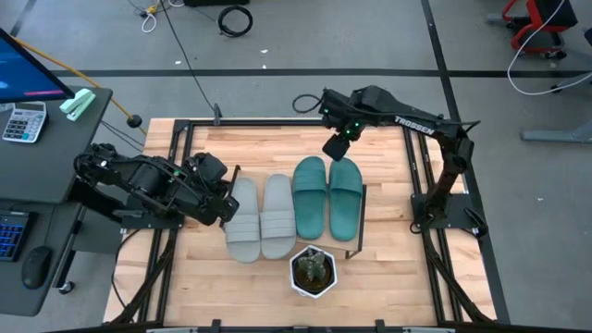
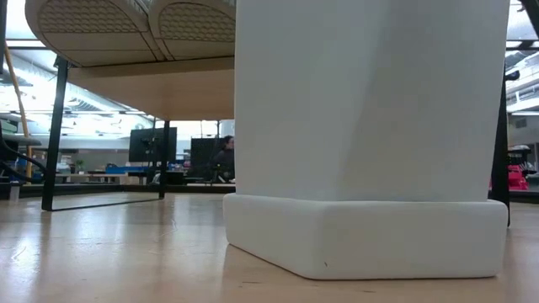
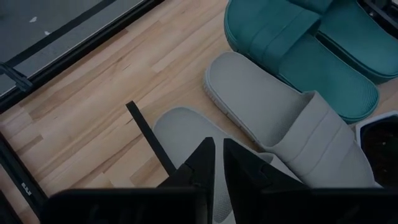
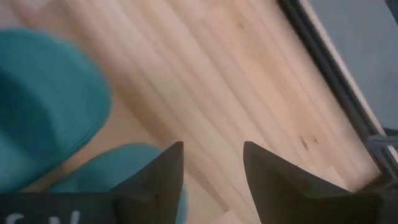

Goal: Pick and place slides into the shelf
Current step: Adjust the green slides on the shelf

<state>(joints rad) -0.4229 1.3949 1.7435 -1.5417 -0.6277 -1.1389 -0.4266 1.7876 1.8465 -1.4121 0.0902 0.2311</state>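
All the slides lie side by side on the shelf [image 1: 363,215] in the middle of the table: two light grey slides [image 1: 261,220] on the left and two teal slides [image 1: 327,196] on the right. In the low view, ridged soles [image 2: 126,21] overhang the shelf's board [image 2: 152,93]. My left gripper [image 1: 227,199] is shut and hovers over the left grey slide [image 3: 186,127], by the shelf's black leg [image 3: 149,140]. My right gripper [image 1: 335,146] stands open above the teal slides' far ends [image 4: 50,106], with nothing between its fingers [image 4: 161,174].
A white pot with a plant [image 1: 313,270] stands near the table's front edge, just before the shelf; it fills the low view [image 2: 370,135]. Black frame rails [image 1: 185,176] run along the table's sides. A desk with a calculator [image 1: 23,120] stands off to the left.
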